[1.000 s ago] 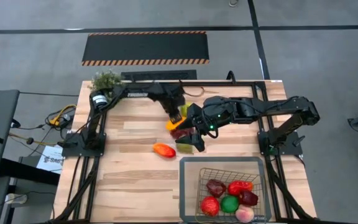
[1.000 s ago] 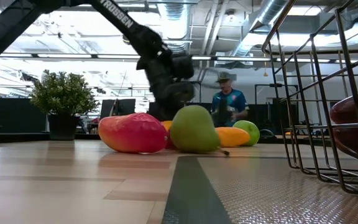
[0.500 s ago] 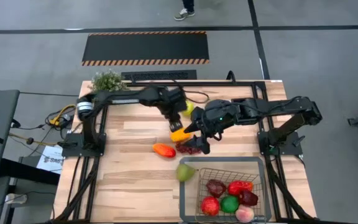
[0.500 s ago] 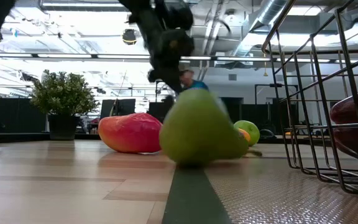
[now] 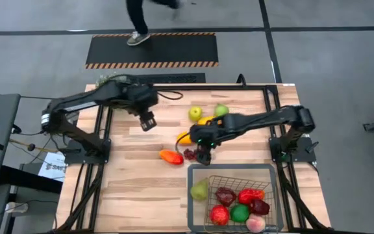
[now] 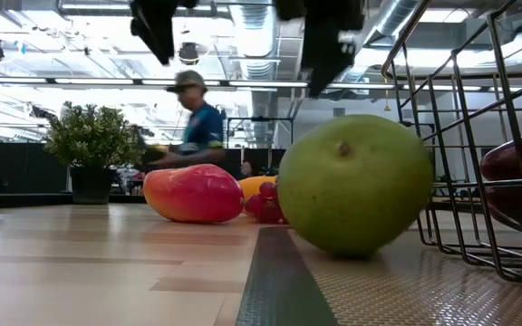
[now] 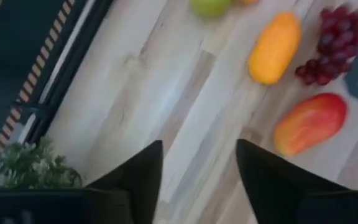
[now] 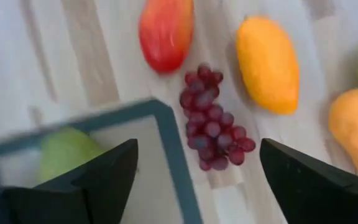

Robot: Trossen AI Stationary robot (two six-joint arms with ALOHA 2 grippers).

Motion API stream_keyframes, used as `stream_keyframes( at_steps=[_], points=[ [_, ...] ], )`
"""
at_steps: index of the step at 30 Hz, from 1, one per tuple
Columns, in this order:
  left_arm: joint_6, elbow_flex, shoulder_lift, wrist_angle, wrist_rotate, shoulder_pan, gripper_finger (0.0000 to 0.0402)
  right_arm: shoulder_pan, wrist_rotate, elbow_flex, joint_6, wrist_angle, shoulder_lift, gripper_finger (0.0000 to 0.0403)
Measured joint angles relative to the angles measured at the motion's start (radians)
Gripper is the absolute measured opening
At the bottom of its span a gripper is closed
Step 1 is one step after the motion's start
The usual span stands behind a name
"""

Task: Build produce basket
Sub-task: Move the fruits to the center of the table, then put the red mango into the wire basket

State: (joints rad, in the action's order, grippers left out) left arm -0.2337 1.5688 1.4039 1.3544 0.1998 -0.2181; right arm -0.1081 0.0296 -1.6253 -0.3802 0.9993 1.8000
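My right gripper (image 5: 203, 154) hangs open over the purple grape bunch (image 8: 211, 121), fingers pointing down on either side of it and touching nothing. My left gripper (image 5: 147, 121) is open and raised over bare table at the far left, clear of the produce. Beside the grapes lie a red-orange mango (image 5: 171, 156) and an orange fruit (image 8: 267, 63). Farther back are two green fruits (image 5: 195, 114) and a yellow one. A green pear (image 5: 200, 190) rests on the basket's flat grey rim (image 5: 191, 208), outside the wire wall. The basket (image 5: 273, 188) holds several red, maroon and green fruits.
A potted plant (image 5: 112, 83) stands at the table's far left corner, partly under the left arm. The basket takes up the near right of the table. Bare wood lies at the near left. A person walks past beyond the far edge.
My left gripper has risen, drawn back toward the table's far left away from the fruit pile, and opened. My right gripper has come down and tipped to point at the grapes. The green pear has rolled toward the near edge and onto the basket's grey rim.
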Motion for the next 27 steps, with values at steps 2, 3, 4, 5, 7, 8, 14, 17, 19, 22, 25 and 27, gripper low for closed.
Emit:
stream_keyframes(
  at_steps=[2, 3, 4, 5, 7, 8, 14, 17, 19, 22, 25, 27],
  points=[
    [-0.051, 0.0, -0.043, 0.001, 0.008, 0.023, 0.022, 0.002, 0.0, 0.0, 0.045, 0.001, 0.055, 0.0374],
    [-0.079, 0.0, -0.064, 0.001, 0.008, 0.036, 0.023, 0.005, -0.001, 0.0, 0.065, 0.003, 0.083, 0.0381],
    [-0.108, 0.0, -0.083, 0.001, 0.009, 0.05, 0.0239, 0.008, -0.002, 0.0, 0.079, 0.004, 0.107, 0.0388],
    [-0.133, 0.0, -0.102, 0.001, 0.011, 0.063, 0.0246, 0.012, -0.002, 0.0, 0.092, 0.007, 0.134, 0.0393],
    [-0.18, 0.0, -0.136, 0.003, 0.011, 0.091, 0.0255, 0.021, -0.002, 0.0, 0.103, 0.011, 0.188, 0.0398],
    [-0.205, 0.0, -0.152, 0.003, 0.015, 0.106, 0.0258, 0.027, -0.003, 0.0, 0.111, 0.011, 0.212, 0.0397],
    [-0.313, -0.001, -0.217, 0.017, 0.051, 0.18, 0.0261, 0.028, -0.014, 0.0, 0.141, 0.015, 0.286, 0.039],
    [-0.368, -0.001, -0.236, 0.036, 0.085, 0.21, 0.0261, 0.028, -0.029, 0.0, 0.143, 0.005, 0.263, 0.0393],
    [-0.4, -0.001, -0.246, 0.05, 0.089, 0.231, 0.0261, 0.029, -0.032, 0.0, 0.128, -0.011, 0.232, 0.0395],
    [-0.449, -0.001, -0.253, 0.073, 0.085, 0.27, 0.0261, 0.027, -0.032, 0.0, 0.072, -0.117, 0.187, 0.0398],
    [-0.505, -0.001, -0.256, 0.108, 0.086, 0.314, 0.0261, 0.013, -0.032, -0.001, 0.031, -0.284, 0.178, 0.0398],
    [-0.547, -0.001, -0.255, 0.121, 0.086, 0.343, 0.0261, 0.003, -0.032, -0.001, 0.018, -0.365, 0.196, 0.0398]
  ],
)
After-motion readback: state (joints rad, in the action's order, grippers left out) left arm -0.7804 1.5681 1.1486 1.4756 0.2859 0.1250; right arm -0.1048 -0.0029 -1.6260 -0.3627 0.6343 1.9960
